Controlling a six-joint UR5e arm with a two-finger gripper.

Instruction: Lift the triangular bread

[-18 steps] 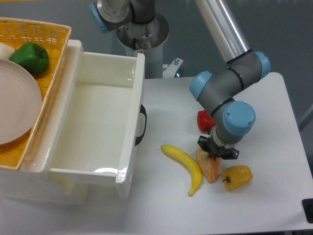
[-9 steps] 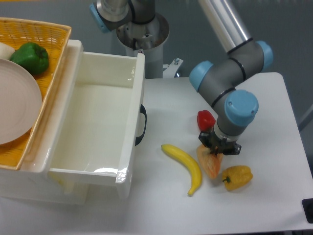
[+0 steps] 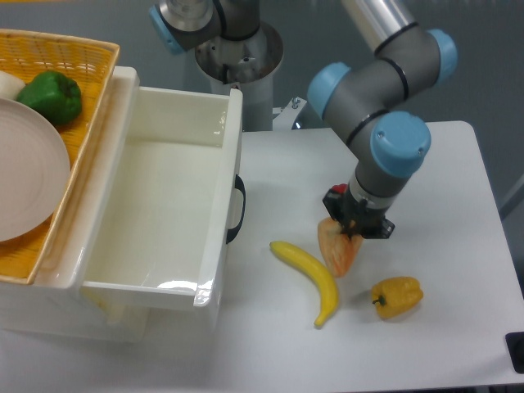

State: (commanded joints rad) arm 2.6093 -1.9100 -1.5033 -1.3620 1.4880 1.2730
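The triangular bread [image 3: 338,250] is an orange-tan wedge with a paler streaked face. It hangs just above the white table, right of the banana. My gripper [image 3: 354,227] is shut on its upper edge, reaching down from the grey and blue wrist [image 3: 389,160]. The fingertips are mostly hidden behind the wrist and the bread.
A yellow banana [image 3: 312,277] lies left of the bread, and a yellow bell pepper [image 3: 397,296] sits to the lower right. A small red pepper [image 3: 333,197] peeks out behind the gripper. The open white drawer [image 3: 164,213] and a basket [image 3: 78,98] with a plate stand at left.
The gripper has risen and shifted up and left, carrying the bread off the table and away from the yellow bell pepper. The red pepper is now mostly covered.
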